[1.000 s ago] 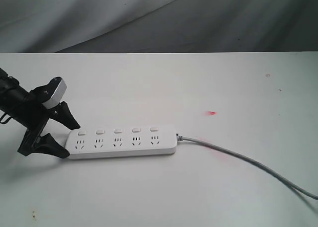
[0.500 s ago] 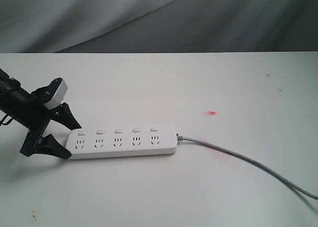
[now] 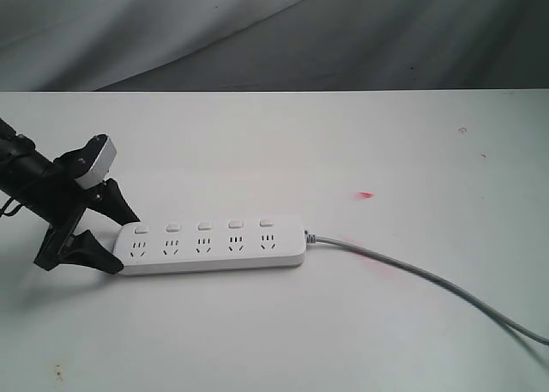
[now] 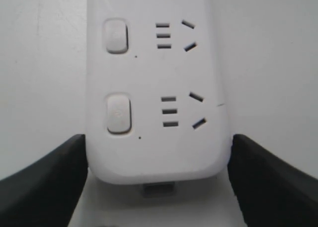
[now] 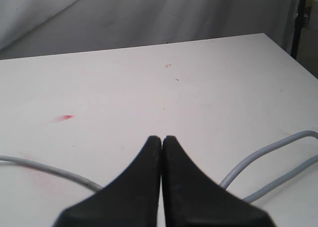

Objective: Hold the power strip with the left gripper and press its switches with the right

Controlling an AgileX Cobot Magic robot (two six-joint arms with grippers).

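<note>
Power strip (image 3: 210, 246) lay flat on desk (image 3: 343, 152). L gripper (image 3: 116, 238) seemed clamped on its end opposite the cord (image 3: 429, 277), fingers (image 4: 44, 187) touching both sides. R gripper (image 5: 161, 140) was closed, no strip in its view. Risk: w/ hold only at the tip, presses on far switches (image 3: 233, 225) could pivot or slip the strip.

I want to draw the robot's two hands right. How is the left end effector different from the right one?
The left end effector is spread wide, clamping the end of the power strip; the right end effector is pressed shut, holding nothing. The left is at the strip; the right hangs over the table by the grey cord. Both have black, tapered fingers.
</note>
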